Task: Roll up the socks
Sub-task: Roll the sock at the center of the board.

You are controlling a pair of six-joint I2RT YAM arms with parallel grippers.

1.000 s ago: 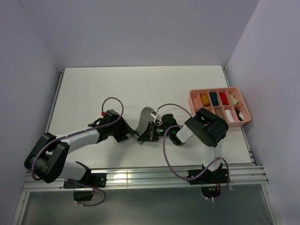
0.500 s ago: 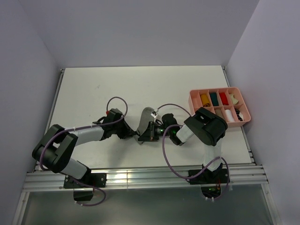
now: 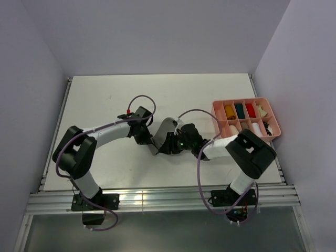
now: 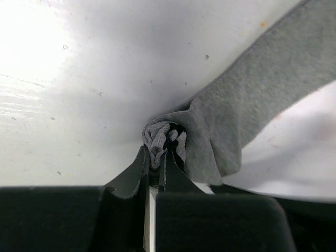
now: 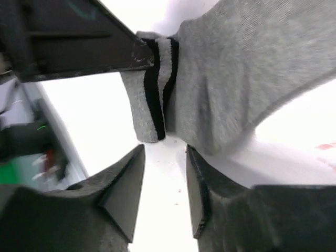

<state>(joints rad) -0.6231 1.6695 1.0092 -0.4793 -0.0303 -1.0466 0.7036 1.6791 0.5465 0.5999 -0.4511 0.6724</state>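
Grey sock [image 3: 165, 129] with dark cuff stripes lies on the tabletop [image 3: 105, 100] at mid-width, between the two arms. Its long axis runs from the cuff end, nearest the arm bases, diagonally away and to the right towards the toe. Left fingers [image 4: 131, 174] are clenched on the bunched, striped cuff, and in the left wrist view the leg of the sock trails away from them to the right. Right fingers [image 5: 122, 184] stand parted with nothing between them; the folded cuff sits just beyond their tips. Judgement: both arms are at the cuff end and only the left has hold, so any rolling would have to proceed from cuff towards toe. Pink compartment tray [image 3: 214, 113] at the right edge of the tabletop holds rolled bundles: mustard, teal, red and cream in the far row, and white with others too indistinct to name in the near row.
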